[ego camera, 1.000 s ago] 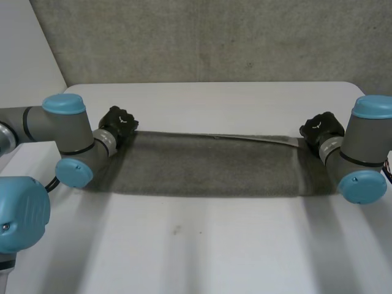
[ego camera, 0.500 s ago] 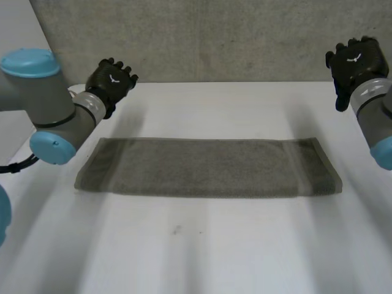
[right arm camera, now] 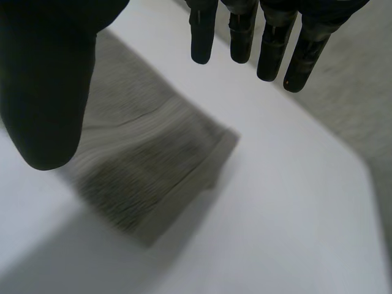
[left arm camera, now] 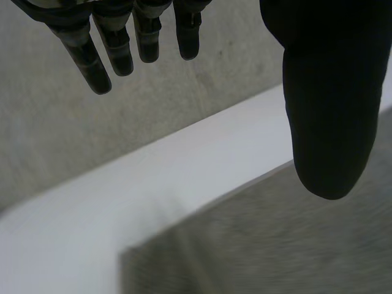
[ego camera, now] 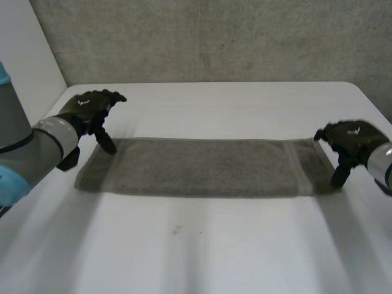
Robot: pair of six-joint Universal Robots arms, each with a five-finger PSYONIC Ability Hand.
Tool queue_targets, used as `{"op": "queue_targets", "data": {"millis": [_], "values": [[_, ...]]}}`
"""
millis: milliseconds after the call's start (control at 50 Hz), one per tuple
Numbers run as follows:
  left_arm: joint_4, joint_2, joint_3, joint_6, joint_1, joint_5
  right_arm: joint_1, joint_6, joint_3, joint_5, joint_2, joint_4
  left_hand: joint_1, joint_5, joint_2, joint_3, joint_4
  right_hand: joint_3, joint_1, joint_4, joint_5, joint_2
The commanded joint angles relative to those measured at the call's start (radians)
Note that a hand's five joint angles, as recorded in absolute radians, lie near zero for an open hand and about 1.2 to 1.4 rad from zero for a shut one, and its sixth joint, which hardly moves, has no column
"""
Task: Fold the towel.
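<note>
**Hands at both towel ends, nothing gripped yet**

White table (ego camera: 202,257), near part bare. Past that bare stretch the towel (ego camera: 202,166) lay flat across the middle as a long grey strip, long sides parallel w/ the table's front edge, a woven band near its right end. Prob. one fold already in it, going by the thick-looking edge in the right wrist view, but not certain.

The right hand (ego camera: 352,136) stood at the right end. Its thumb (right arm camera: 49,79) pointed down over the short edge, toward the near corner. Its fingers (right arm camera: 272,43) were straight, well apart from the thumb, out over bare table beyond the corner. Wide open, holding nothing. Whether the thumb tip touched the cloth: couldn't tell.

The left hand (ego camera: 86,110) was at the far-left corner, thumb down over the cloth just inside that corner, fingers straight and reaching past the cloth's far edge. Also wide, nothing held. Behind it all, a grey concrete wall (ego camera: 214,43).

Step in hand, as I read it: getting a grip on both ends. To do it well:
- The hands weren't matched, i.e. left at a far corner, right nearer a near one. Pick matching corners, or the strip twists when lifted.
- Pinch thumb vs fingers right at the edge, taking all layers, not just the top one.
- Close both hands together, lift evenly, keep the strip lightly taut btwn them.
- The cloth looks limp & will likely sag in the middle, so go low & slow.
</note>
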Motion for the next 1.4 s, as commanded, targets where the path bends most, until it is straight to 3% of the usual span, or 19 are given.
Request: {"op": "queue_targets", "data": {"millis": [20,200,280,300,320,440,500,680,820,900,980,1040,1160,1180,1200,1220,1240,1260,1400], "values": [[0.057,0.102,-0.174,-0.29,-0.002,0.002,-0.065,0.01,0.119,-0.067,0.063,-0.151,-0.005,-0.017,0.008,0.008,0.007,0.117,0.115,0.098,0.099,0.102],[0.214,0.179,-0.294,-0.298,-0.01,-0.006,-0.093,-0.022,0.131,-0.067,0.194,-0.269,0.001,-0.012,0.014,0.014,0.013,0.337,0.335,0.318,0.319,0.322],[0.232,0.205,-0.322,-0.298,-0.018,-0.006,-0.096,-0.045,0.123,-0.064,0.219,-0.271,-0.002,-0.015,0.011,0.011,0.01,0.572,0.57,0.553,0.554,0.557],[0.237,0.211,-0.331,-0.295,-0.021,-0.006,-0.097,-0.057,0.12,-0.062,0.225,-0.275,-0.002,-0.015,0.011,0.011,0.01,0.796,0.794,0.777,0.778,0.781],[0.242,0.215,-0.336,-0.293,-0.027,-0.007,-0.107,-0.067,0.114,-0.055,0.227,-0.291,-0.002,-0.015,0.011,0.011,0.01,1.175,1.173,1.156,1.157,1.16],[0.243,0.218,-0.339,-0.293,-0.048,-0.009,-0.173,-0.079,0.111,0.016,0.187,-0.361,-0.005,-0.017,0.008,0.008,0.007,1.179,1.177,1.16,1.161,1.164],[0.243,0.218,-0.339,-0.293,-0.047,-0.009,-0.209,-0.145,0.1,0.131,0.092,-0.421,-0.005,-0.017,0.008,0.008,0.007,1.179,1.177,1.16,1.161,1.164],[0.243,0.218,-0.337,-0.293,-0.047,-0.009,-0.229,-0.373,0.05,0.163,0.069,-0.443,-0.005,-0.017,0.008,0.008,0.007,1.179,1.177,1.16,1.161,1.164],[0.243,0.22,-0.339,-0.292,-0.05,-0.01,0.112,-0.243,-0.007,0.05,0.058,-0.548,-0.005,-0.017,0.008,0.008,0.007,1.179,1.177,1.16,1.161,1.164],[0.243,0.222,-0.339,-0.292,-0.05,-0.012,0.24,-0.208,0.008,-0.016,0.072,-0.605,-0.005,-0.017,0.008,0.008,0.007,1.179,1.177,1.16,1.161,1.164],[0.243,0.223,-0.345,-0.29,-0.05,-0.012,0.469,-0.212,0.013,-0.087,0.171,-0.659,-0.005,-0.017,0.008,0.008,0.007,1.179,1.177,1.16,1.161,1.164],[0.245,0.223,-0.345,-0.29,-0.051,-0.01,0.569,-0.237,0.007,-0.099,0.26,-0.676,-0.005,-0.017,0.008,0.008,0.007,1.179,1.177,1.16,1.161,1.164],[0.249,0.206,-0.339,-0.29,-0.053,-0.01,0.636,-0.252,0.0,-0.107,0.343,-0.683,-0.005,-0.017,0.008,0.008,0.007,1.179,1.177,1.16,1.161,1.164],[0.257,0.202,-0.334,-0.289,-0.054,-0.01,0.643,-0.252,0.0,-0.107,0.356,-0.688,-0.005,-0.017,0.008,0.008,0.007,1.171,1.169,1.152,1.153,1.156],[0.265,0.189,-0.326,-0.289,-0.056,-0.01,0.643,-0.248,-0.001,-0.107,0.363,-0.688,-0.002,-0.015,0.011,0.011,0.01,0.721,0.718,0.702,0.703,0.705],[0.265,0.189,-0.326,-0.289,-0.056,-0.01,0.644,-0.248,-0.001,-0.107,0.363,-0.688,-0.002,-0.015,0.011,0.011,0.01,0.716,0.714,0.697,0.698,0.701],[0.275,0.17,-0.316,-0.287,-0.059,-0.01,0.644,-0.243,-0.004,-0.084,0.366,-0.685,0.001,-0.012,0.014,0.013,0.013,0.242,0.24,0.224,0.224,0.227],[0.281,0.144,-0.299,-0.278,-0.062,-0.015,0.637,-0.239,-0.004,-0.079,0.356,-0.679,0.001,-0.012,0.014,0.014,0.013,-0.043,-0.045,-0.062,-0.061,-0.058],[0.286,0.056,-0.216,-0.203,-0.134,-0.019,0.567,-0.139,0.025,0.003,0.226,-0.592,0.004,-0.009,0.016,0.016,0.015,-0.043,-0.045,-0.062,-0.061,-0.058]]}}
